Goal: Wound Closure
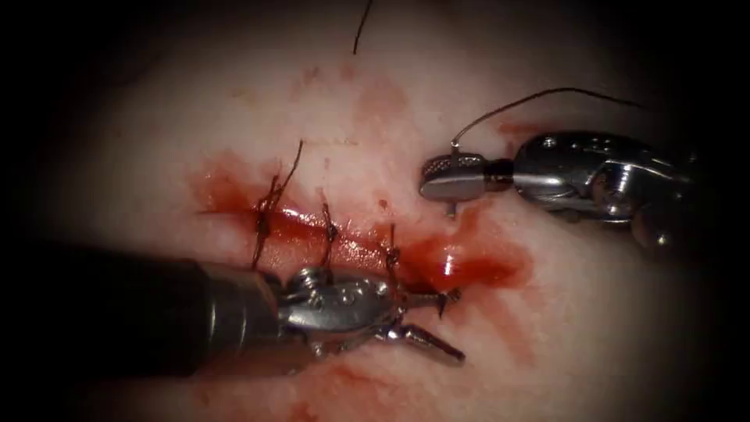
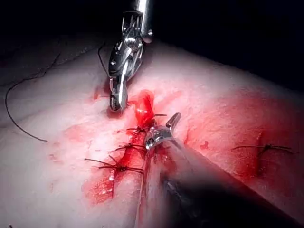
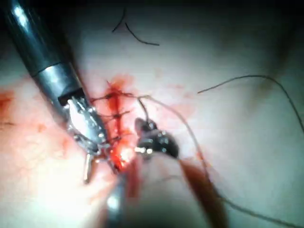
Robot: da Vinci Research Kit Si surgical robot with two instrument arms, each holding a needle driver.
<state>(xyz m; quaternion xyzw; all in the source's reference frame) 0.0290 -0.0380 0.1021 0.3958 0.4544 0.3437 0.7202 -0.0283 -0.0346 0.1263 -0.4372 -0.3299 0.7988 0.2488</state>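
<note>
Tissue (image 1: 547, 328) backdrop: your right tool (image 1: 445, 181) clamps the needle (image 1: 452, 176) at 1 o'clock of the cut (image 1: 351, 242); left tool (image 1: 441, 324) jaws apart, empty. Looks like another stitch, so you'd need careful aim.

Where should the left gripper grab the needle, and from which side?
Probably the tip end of the needle coming out at the lower edge of the cut, while the right gripper is shut across it above the cut; thread leaves its upper end. Approach from below, where the open, empty left gripper sits.
</note>
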